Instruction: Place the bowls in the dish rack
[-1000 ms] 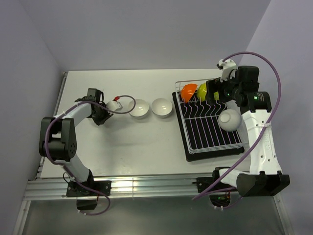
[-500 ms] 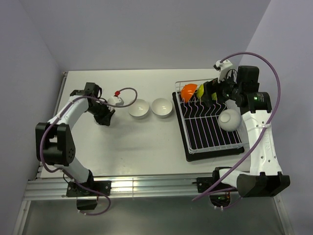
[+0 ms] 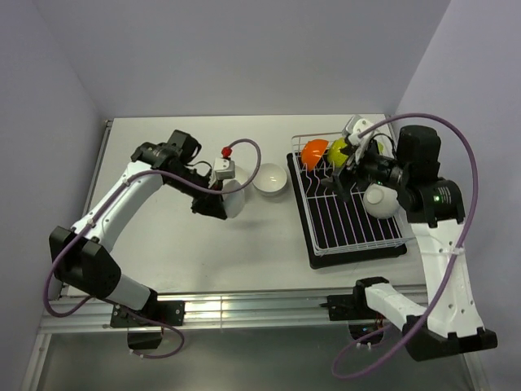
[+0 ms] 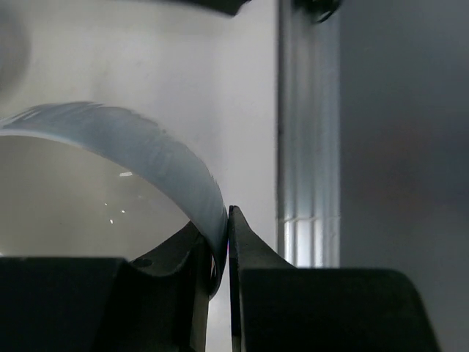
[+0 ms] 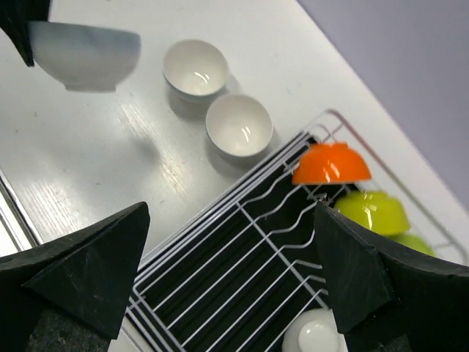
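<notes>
My left gripper is shut on the rim of a white bowl and holds it above the table; the left wrist view shows the rim pinched between the fingers. Two more white bowls sit upright on the table left of the dish rack. The rack holds an orange bowl, two lime green bowls and an upturned white bowl. My right gripper is open and empty, hovering above the rack's back half.
The rack's black tray lies at the table's right side. The rack's front rows hold no bowl. A metal rail runs along the near table edge. Walls close in left, back and right.
My left arm has lifted the leftmost white bowl and carried it right, toward the other table bowls. My right gripper has drawn up and a little left from the rack's back.
</notes>
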Action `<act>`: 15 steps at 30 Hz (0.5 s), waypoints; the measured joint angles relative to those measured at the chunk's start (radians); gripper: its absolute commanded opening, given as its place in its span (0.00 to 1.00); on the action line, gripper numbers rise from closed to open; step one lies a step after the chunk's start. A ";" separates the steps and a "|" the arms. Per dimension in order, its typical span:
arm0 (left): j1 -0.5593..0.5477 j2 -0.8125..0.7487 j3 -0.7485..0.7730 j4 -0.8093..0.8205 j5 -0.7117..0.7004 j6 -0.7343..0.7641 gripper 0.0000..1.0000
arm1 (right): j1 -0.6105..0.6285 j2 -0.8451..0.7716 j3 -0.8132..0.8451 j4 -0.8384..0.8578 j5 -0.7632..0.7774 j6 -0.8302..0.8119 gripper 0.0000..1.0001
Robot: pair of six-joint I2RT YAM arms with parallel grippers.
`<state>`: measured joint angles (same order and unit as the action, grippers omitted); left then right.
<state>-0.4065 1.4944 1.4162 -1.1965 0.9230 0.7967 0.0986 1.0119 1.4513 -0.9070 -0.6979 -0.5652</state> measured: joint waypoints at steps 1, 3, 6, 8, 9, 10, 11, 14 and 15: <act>-0.022 -0.005 0.001 0.000 0.032 -0.010 0.01 | 0.022 -0.019 -0.001 0.000 -0.003 -0.017 1.00; -0.052 -0.012 0.002 0.006 0.115 -0.041 0.00 | 0.071 -0.057 -0.009 0.000 -0.004 -0.049 1.00; -0.060 -0.025 -0.008 0.048 0.225 -0.101 0.00 | 0.155 -0.106 -0.035 0.001 -0.002 -0.089 1.00; -0.060 -0.042 -0.033 0.098 0.302 -0.143 0.00 | 0.219 -0.126 -0.042 -0.005 0.003 -0.116 1.00; -0.060 -0.050 -0.045 0.120 0.337 -0.164 0.00 | 0.244 -0.132 -0.042 -0.006 0.005 -0.129 1.00; -0.061 -0.056 -0.055 0.136 0.372 -0.184 0.00 | 0.270 -0.137 -0.042 -0.007 0.008 -0.143 1.00; -0.064 -0.057 -0.058 0.140 0.394 -0.188 0.00 | 0.300 -0.140 -0.042 -0.009 0.008 -0.159 1.00; -0.084 -0.051 -0.056 0.105 0.447 -0.135 0.00 | 0.386 -0.141 -0.042 -0.028 0.010 -0.214 1.00; -0.091 -0.045 -0.052 0.069 0.454 -0.099 0.00 | 0.422 -0.141 -0.045 -0.032 0.011 -0.238 1.00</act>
<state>-0.4976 1.4498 1.3640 -1.1271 1.3773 0.6975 0.5205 0.8707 1.4067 -0.9394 -0.6872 -0.8028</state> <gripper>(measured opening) 0.158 0.997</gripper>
